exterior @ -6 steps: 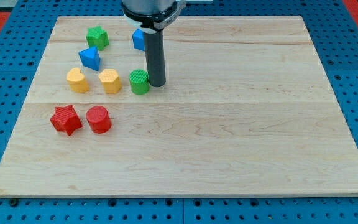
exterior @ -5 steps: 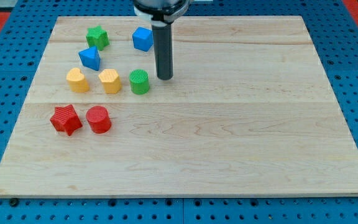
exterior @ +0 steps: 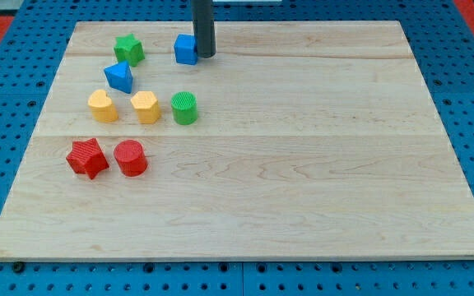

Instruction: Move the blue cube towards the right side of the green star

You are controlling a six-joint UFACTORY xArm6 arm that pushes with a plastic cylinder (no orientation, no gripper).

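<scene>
The blue cube (exterior: 186,49) sits near the view's top, to the right of the green star (exterior: 128,49), with a gap between them. My tip (exterior: 206,55) is right against the cube's right side, at the same height in the view. The dark rod rises from there out of the view's top.
A blue triangular block (exterior: 119,77) lies below the green star. A yellow heart (exterior: 101,106), a yellow hexagonal block (exterior: 146,107) and a green cylinder (exterior: 184,108) form a row. A red star (exterior: 86,157) and red cylinder (exterior: 130,158) lie lower left on the wooden board (exterior: 303,164).
My tip has moved from beside the green cylinder towards the view's top, to the blue cube's right side. The cube has shifted slightly left. Other blocks have not moved.
</scene>
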